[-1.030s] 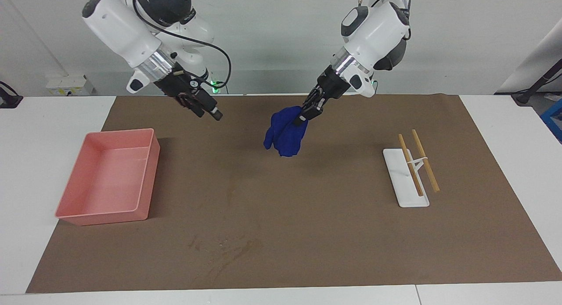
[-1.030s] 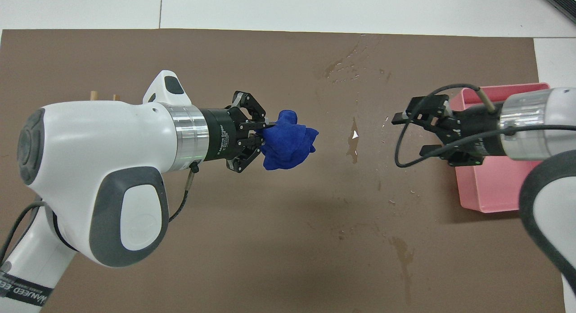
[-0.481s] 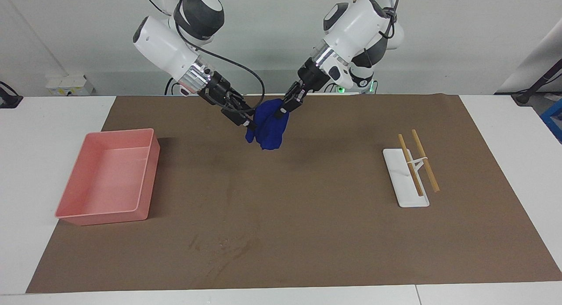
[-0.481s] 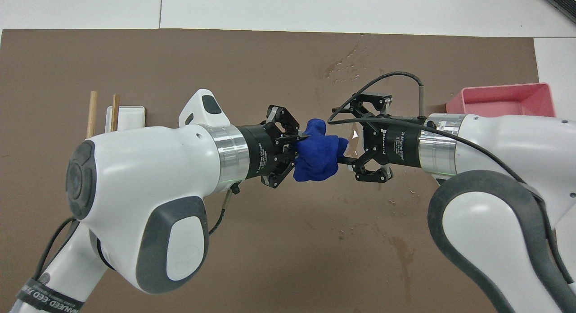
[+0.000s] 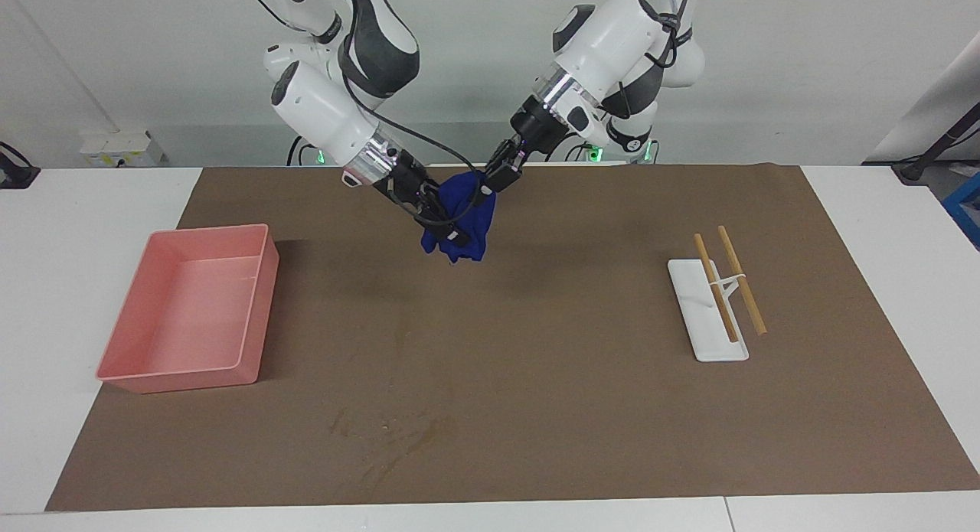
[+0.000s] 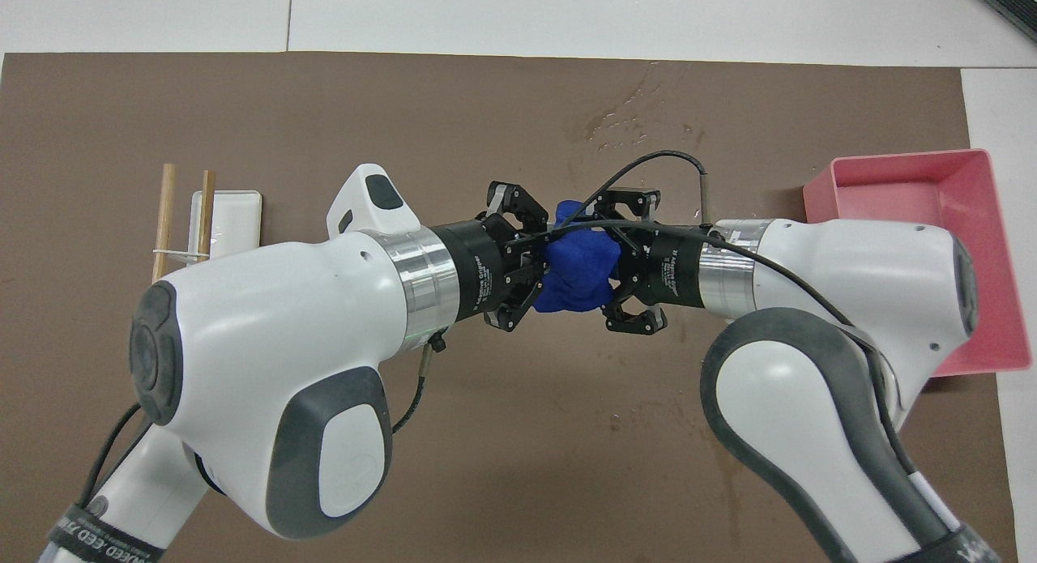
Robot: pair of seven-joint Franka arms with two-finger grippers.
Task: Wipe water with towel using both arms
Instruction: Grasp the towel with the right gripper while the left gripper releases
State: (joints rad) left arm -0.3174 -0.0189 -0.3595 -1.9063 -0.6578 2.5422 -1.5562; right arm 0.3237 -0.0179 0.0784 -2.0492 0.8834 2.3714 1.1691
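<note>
Since a moment ago, the right gripper (image 5: pixel 452 237) has pushed in against the small deep-blue soft cloth towel (image 5: pixel 462 214); I cannot tell if it grips. The left gripper (image 5: pixel 490 186) is pinched tight on the towel, up over the brown mat (image 5: pixel 536 379).

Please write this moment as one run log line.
left gripper: shut on towel, in air | right gripper: at same towel, grip unclear | water: unwiped

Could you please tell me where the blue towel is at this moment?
The towel hangs in the air over the brown mat, near the robots' edge at mid-table, bunched between the left gripper and the right gripper, which meet at it.
</note>
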